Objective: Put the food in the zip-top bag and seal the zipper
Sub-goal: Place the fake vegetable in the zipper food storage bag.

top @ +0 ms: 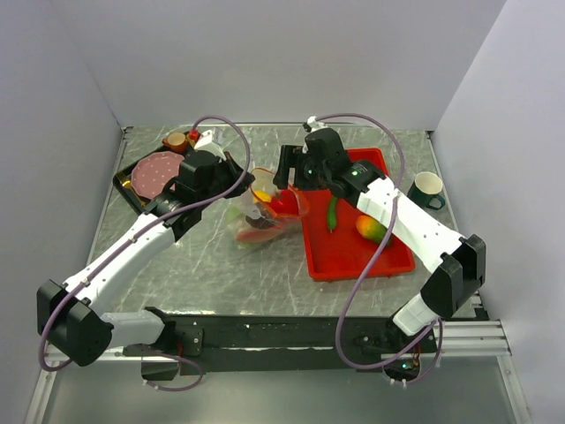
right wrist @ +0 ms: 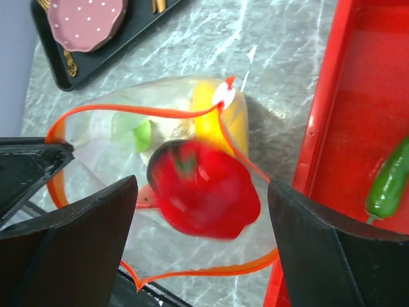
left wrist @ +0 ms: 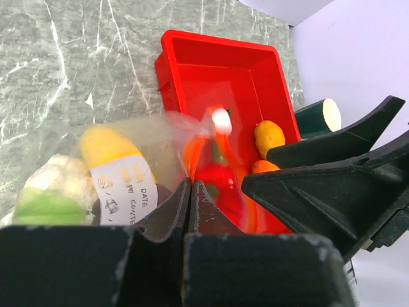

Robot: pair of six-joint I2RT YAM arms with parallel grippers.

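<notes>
1. Zip-top bag (top: pixel 258 216) slumped on the grey marbled surface (top: pixel 203 265), just beside the left wall of the red tray (top: pixel 353 252). Mouth gaping, zipper (right wrist: pixel 56 188) unjoined, an orange-red loop.
2. Holds a yellow fruit (right wrist: pixel 220 121) and a white-green leafy vegetable (left wrist: pixel 48 192). Red piece (right wrist: pixel 192 198) blurred, in the mouth.
3. Bears a white label (left wrist: pixel 124 182): "DATE" readable, and under it "CONTE", cut off behind a finger.
4. Left hand (left wrist: pixel 190 192) pressed together, pinching the bag's film at the mouth edge.
5. Right hand (right wrist: pixel 202 185) spread wide over the mouth, one finger on either side of the red piece, gripping nothing.
6. In the tray: green pepper (top: pixel 332 214) and a yellow-orange fruit (top: pixel 372 228), apart from each other.
7. Farther out: dark green cup (top: pixel 427 188) right of the tray; black tray (right wrist: pixel 115 48) with a pink dotted plate (right wrist: pixel 86 22) at far left.
</notes>
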